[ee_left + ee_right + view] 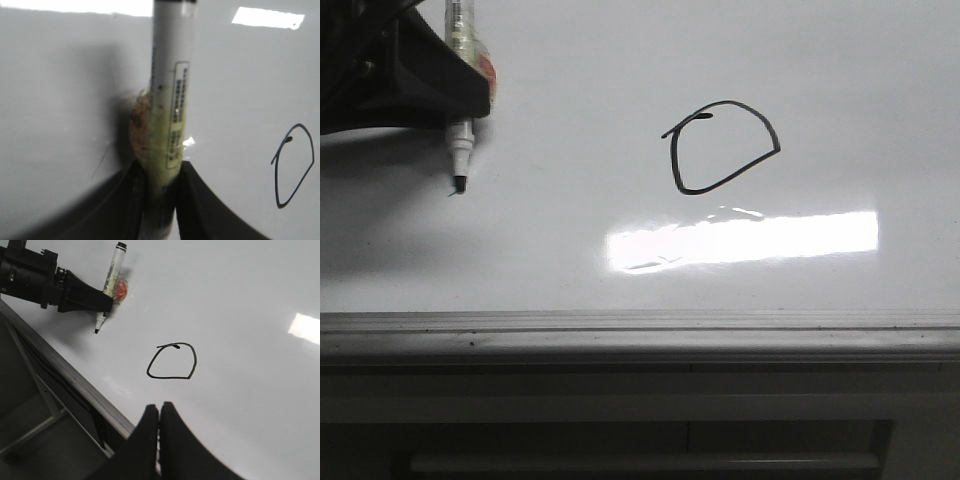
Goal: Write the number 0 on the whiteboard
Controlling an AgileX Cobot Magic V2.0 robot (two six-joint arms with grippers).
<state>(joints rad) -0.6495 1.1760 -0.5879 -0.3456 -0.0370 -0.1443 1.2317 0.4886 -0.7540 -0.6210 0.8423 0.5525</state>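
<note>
The number 0 [723,147] is a closed black loop with a small tail at its upper left, drawn on the whiteboard [620,60]. It also shows in the left wrist view [295,165] and the right wrist view [172,361]. My left gripper [460,95] is shut on a clear-bodied black marker [459,150], well left of the loop, with the tip down at the board by a tiny tick mark. The marker runs down the middle of the left wrist view [170,115]. My right gripper [159,407] is shut and empty, over the board near its front edge.
The whiteboard's grey metal frame [640,335] runs along the front, with a dark shelf space below it. A bright glare strip [740,240] lies on the board in front of the loop. The left arm [35,277] reaches in over the board's left side.
</note>
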